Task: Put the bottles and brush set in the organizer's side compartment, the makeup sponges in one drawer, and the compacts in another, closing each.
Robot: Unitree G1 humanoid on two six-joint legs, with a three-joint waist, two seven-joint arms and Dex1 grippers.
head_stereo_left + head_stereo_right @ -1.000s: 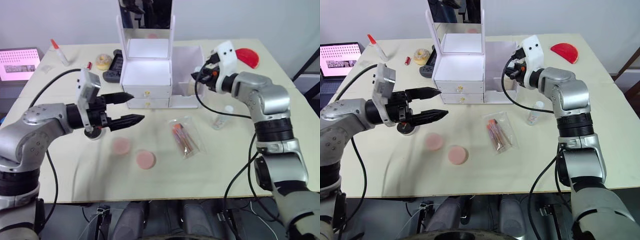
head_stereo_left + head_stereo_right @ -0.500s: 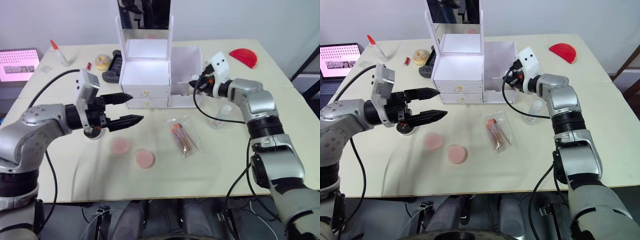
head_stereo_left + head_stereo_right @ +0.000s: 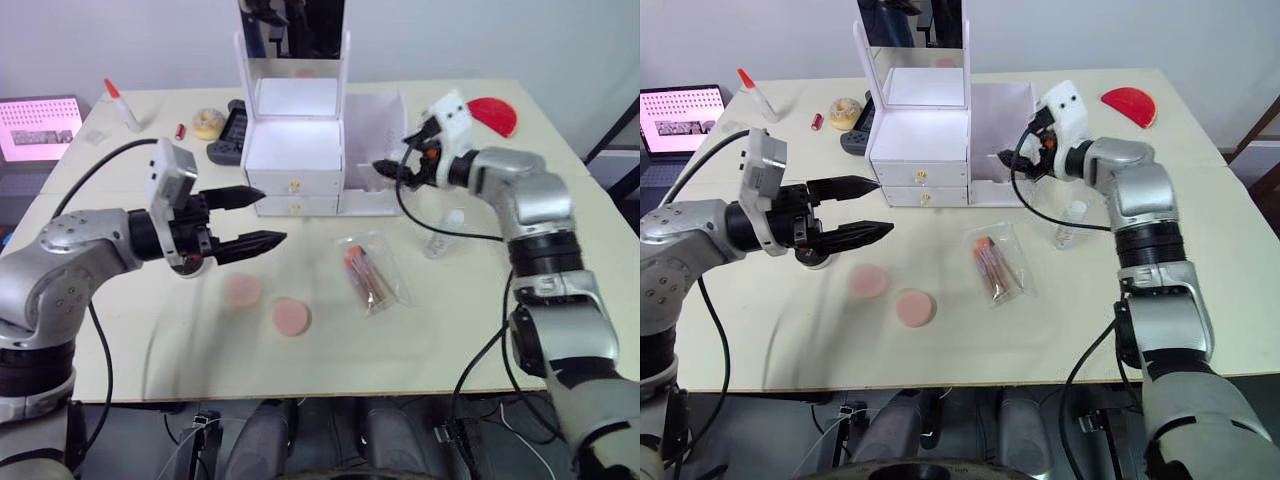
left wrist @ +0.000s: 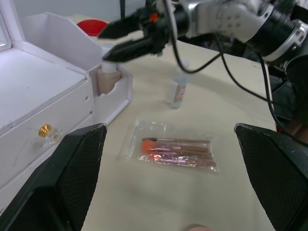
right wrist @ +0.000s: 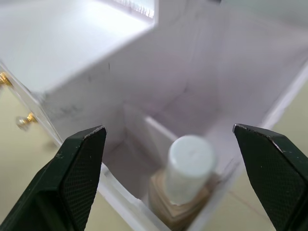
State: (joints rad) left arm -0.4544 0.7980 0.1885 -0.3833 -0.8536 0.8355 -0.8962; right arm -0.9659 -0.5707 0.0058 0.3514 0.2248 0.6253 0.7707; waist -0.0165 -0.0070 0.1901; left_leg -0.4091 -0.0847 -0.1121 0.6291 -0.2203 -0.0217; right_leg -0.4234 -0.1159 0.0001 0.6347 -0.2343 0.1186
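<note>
1. While the right gripper (image 4: 126, 42) hangs over the front of the side compartment (image 3: 375, 130), its two black fingers stand apart and hold nothing.
2. Directly beneath it, a beige bottle with a white cap (image 5: 186, 185) stands upright in the front corner of that bin, behind the low front wall.
3. The organizer (image 3: 296, 150) sits at 12 o'clock on the table (image 3: 150, 340), its mirror upright; both gold-knobbed drawers look shut.
4. A second, clear bottle (image 3: 1068, 222) stands on the table at about 4 o'clock from the organizer, just outside the bin.
5. The brush set (image 4: 175, 148), in a clear packet, lies flat at 6 o'clock from the bin, well clear of it.
6. The left gripper (image 3: 255, 218) hovers above the table at 8 o'clock from the organizer, fingers spread and empty, pointing toward the drawers.
7. The two makeup sponges (image 3: 243, 291) lie near each other at 6 o'clock from the left gripper, one nearer the table's front edge than the other.
8. One of the compacts (image 3: 812, 258) lies just under the left wrist, partly hidden by it.
</note>
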